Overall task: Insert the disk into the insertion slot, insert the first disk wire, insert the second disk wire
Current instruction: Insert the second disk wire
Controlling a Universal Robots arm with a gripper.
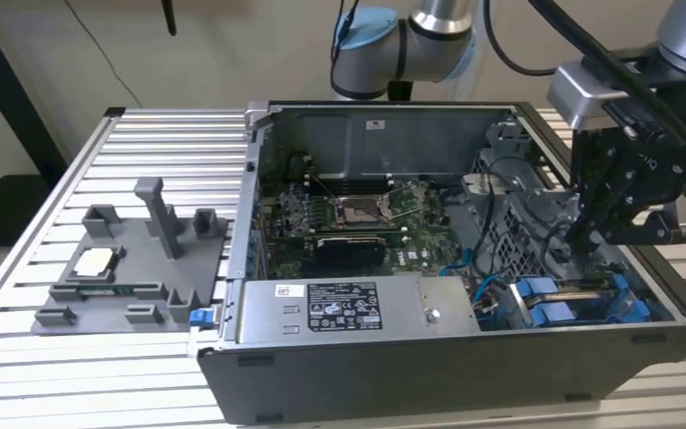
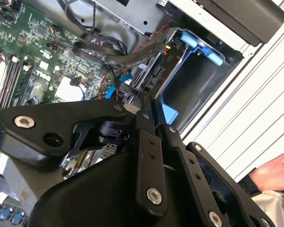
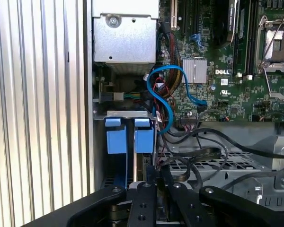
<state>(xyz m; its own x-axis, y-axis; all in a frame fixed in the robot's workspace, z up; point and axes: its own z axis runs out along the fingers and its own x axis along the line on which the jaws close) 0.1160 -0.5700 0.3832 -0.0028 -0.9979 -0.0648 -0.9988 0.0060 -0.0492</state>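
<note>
In the exterior view the black hand [image 1: 584, 239] reaches down into the open computer case [image 1: 463, 357] at the exterior view's right, its tips just above the bright blue carrier frame [image 1: 557, 302] of the disk, which sits in the insertion slot [image 1: 647, 299] in the case's near corner, beside the grey power-supply box [image 1: 355, 308]. The disk stands on edge, its long axis running down into the bay, with the two blue carrier tabs [image 3: 128, 137] facing up. In both wrist views the fingers [image 3: 146, 198] are pressed together, on what I cannot tell. A blue data cable [image 3: 163, 101] loops beside the bay. The case rests on a slatted metal surface [image 1: 140, 161]; a person's hand [image 2: 274, 172] lies on it
</note>
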